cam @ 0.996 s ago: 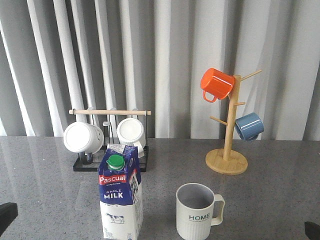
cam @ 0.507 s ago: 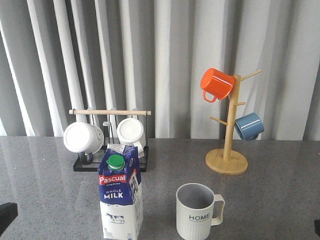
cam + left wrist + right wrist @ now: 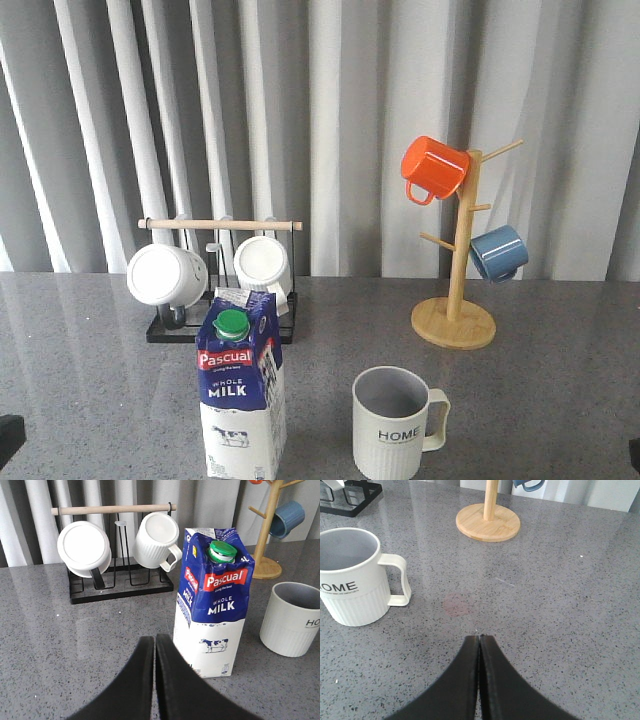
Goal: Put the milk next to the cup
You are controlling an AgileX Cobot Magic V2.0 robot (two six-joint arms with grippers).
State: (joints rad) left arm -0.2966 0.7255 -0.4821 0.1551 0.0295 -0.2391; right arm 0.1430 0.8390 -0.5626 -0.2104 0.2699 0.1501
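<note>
The milk [image 3: 240, 395], a blue-and-white Pascual carton with a green cap, stands upright on the grey table, left of the cream ribbed HOME cup [image 3: 397, 425], with a gap between them. The milk also shows in the left wrist view [image 3: 212, 600], with the cup [image 3: 292, 619] beyond it. My left gripper [image 3: 154, 639] is shut and empty, well off to the left of the carton. My right gripper [image 3: 479, 638] is shut and empty over bare table, off the side of the cup [image 3: 354, 577] that bears the handle. In the front view only dark bits show at the bottom corners.
A black rack [image 3: 222, 328] with two plain white mugs [image 3: 165, 275] stands behind the milk. A wooden mug tree [image 3: 455, 322] holds an orange mug [image 3: 434, 168] and a blue mug [image 3: 498, 252] at the back right. Grey curtains hang behind the table.
The dark arm parts at the bottom corners of the front view have drawn back towards the frame edges. The milk and the cup have not moved.
</note>
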